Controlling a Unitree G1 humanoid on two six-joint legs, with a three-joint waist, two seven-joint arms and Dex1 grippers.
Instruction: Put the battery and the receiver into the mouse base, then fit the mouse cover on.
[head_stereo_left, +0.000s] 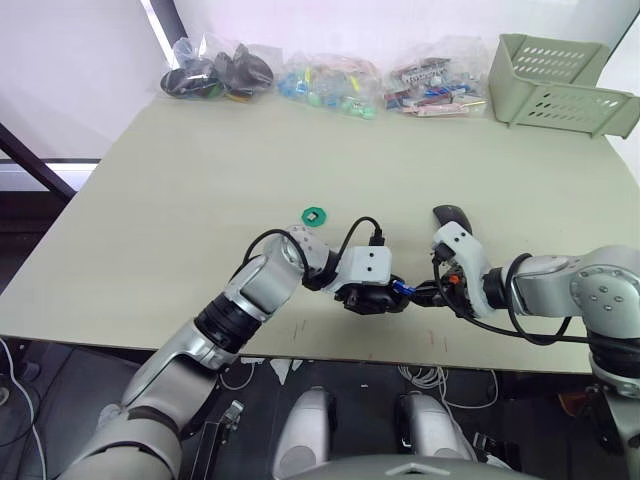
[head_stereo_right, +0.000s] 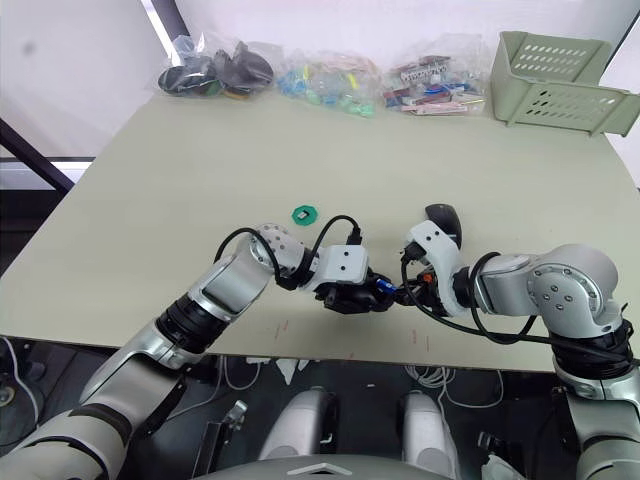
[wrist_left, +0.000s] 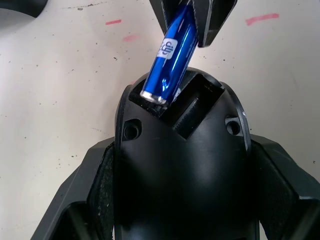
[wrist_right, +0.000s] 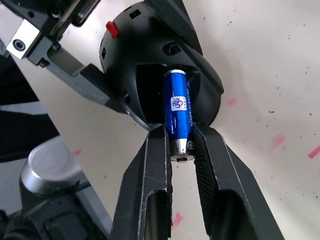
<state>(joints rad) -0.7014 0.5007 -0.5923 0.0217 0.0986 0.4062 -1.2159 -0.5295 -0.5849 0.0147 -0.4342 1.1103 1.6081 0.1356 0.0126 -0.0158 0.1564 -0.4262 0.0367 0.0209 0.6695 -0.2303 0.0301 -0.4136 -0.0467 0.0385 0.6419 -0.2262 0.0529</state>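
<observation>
Far end of the battery in plain view just above the mouse base compartment, base's rear cut off by the left wrist view's lower edge, mouse cover partly behind the right arm, bagged items at the table's far edge too small to identify

Head eyes overlook the table; wrist cameras sit close.

A lab or test workspace: a plain beige counter with clear bags of small parts, a pale green plastic basket, and loose cables beneath.
</observation>
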